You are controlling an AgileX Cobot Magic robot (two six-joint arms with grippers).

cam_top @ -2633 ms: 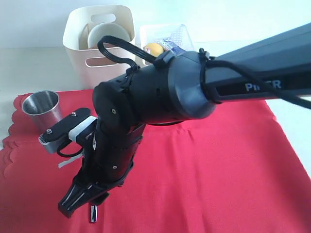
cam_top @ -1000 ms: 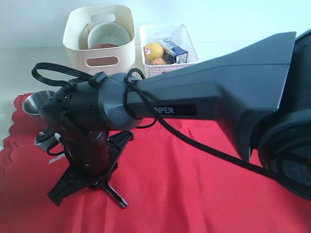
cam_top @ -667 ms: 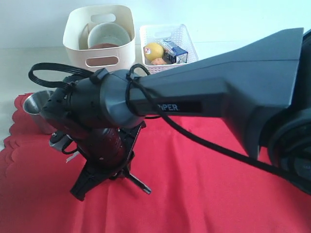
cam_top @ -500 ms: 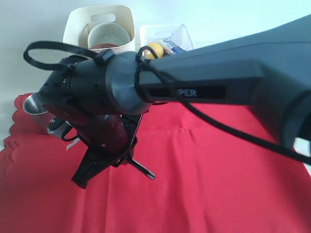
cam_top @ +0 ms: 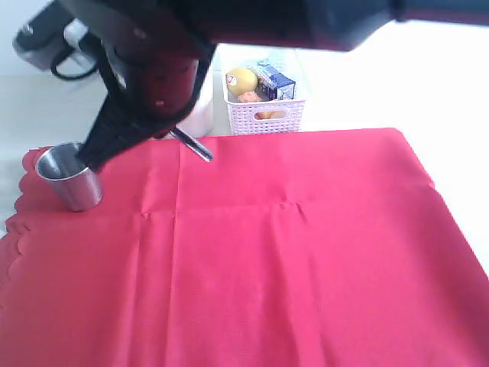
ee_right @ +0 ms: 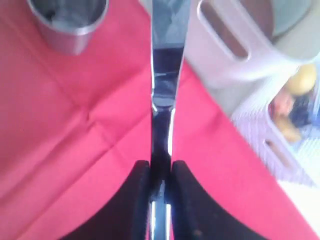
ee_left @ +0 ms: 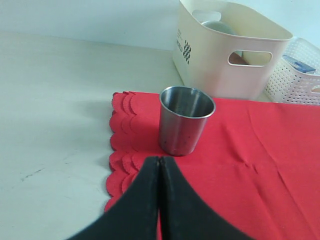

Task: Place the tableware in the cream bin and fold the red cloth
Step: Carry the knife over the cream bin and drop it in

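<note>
I am clamping my right tool (ee_right: pixel 160 166) on the metal knife (ee_right: pixel 162 75), both fingers (ee_right: pixel 141 200) pressing on its handle while the blade is sticking straight out ahead of them. I am holding it in the air above the far part of the red cloth (cam_top: pixel 306 267), with the blade pointing toward the gap between the steel cup (ee_right: pixel 70 20) and the cream bin (ee_right: pixel 235 55). My arm is crossing the top of the exterior view and hiding most of the bin there.

I am keeping my left tool (ee_left: pixel 159 162) pressed together with nothing in it. It is hovering well above the scalloped edge of the cloth, aiming at the cup, which is standing upright and empty just ahead of it.

The cup is sitting on the cloth's far scalloped corner, near the bin but not touching it. The cloth is lying spread flat on the bench (ee_left: pixel 55 100), showing a few creases.

The bin is standing on the bench just past the cloth's far edge, with the pale bowl (ee_left: pixel 217 27) resting inside it. Something brown is showing through its handle cut-out; I cannot tell what. Beside the bin, along the same far edge, the white lattice basket (cam_top: pixel 263 115) is holding a lemon (cam_top: pixel 241 79) and a small carton (cam_top: pixel 275 79).
</note>
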